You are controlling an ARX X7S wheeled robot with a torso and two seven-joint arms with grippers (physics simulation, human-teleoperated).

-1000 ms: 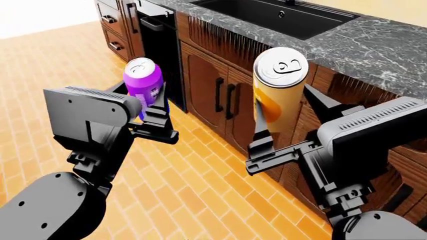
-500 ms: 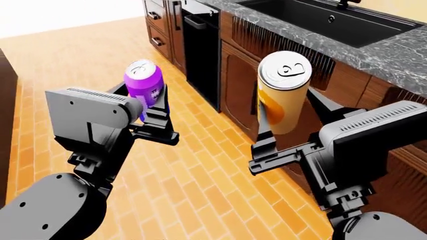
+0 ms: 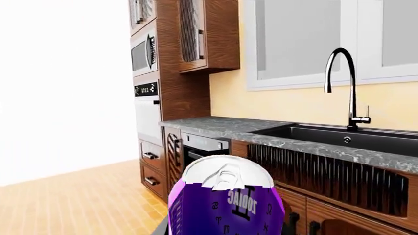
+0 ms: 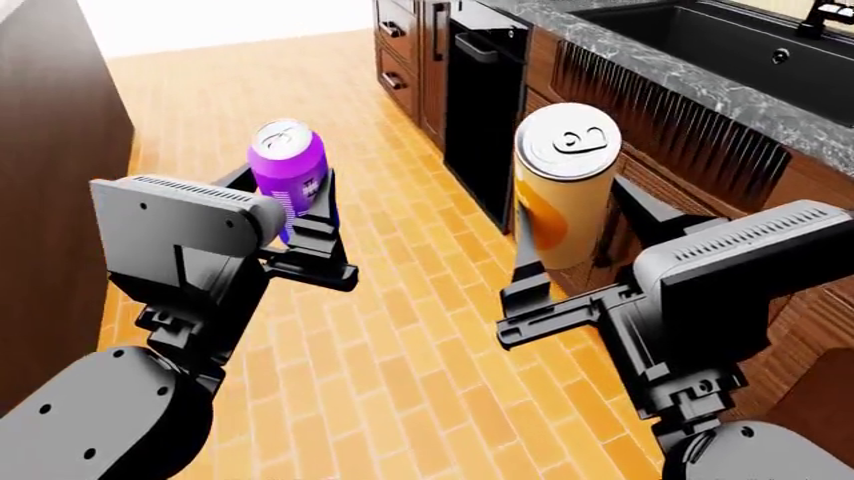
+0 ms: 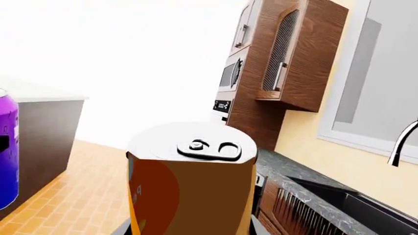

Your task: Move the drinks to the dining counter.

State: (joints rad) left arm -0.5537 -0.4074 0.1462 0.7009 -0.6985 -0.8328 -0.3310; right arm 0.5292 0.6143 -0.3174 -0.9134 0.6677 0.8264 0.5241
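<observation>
Two of the drinks are held upright over the floor in the head view. My left gripper (image 4: 294, 212) is shut on a purple soda can (image 4: 287, 172) with a silver top. My right gripper (image 4: 566, 255) is shut on a taller orange-yellow can (image 4: 566, 195). The left wrist view shows the purple can (image 3: 225, 200) close up, and the right wrist view is filled by the orange can (image 5: 189, 188), with the purple can (image 5: 7, 152) at its edge. The dining counter's dark brown base (image 4: 54, 170) stands at the left, and its pale top (image 5: 39, 92) shows in the right wrist view.
A grey marble counter with a black sink (image 4: 707, 40) runs along the right, over wooden cabinets and a dark appliance (image 4: 483, 110). A tall faucet (image 3: 343, 83) rises behind the sink. An oven tower (image 3: 153, 98) ends that row. Orange brick-pattern floor (image 4: 387, 300) lies between the two counters.
The view has swung left: the sink counter has slid toward the right edge and the dining counter's dark base has come in at the left. Both cans stay gripped as before.
</observation>
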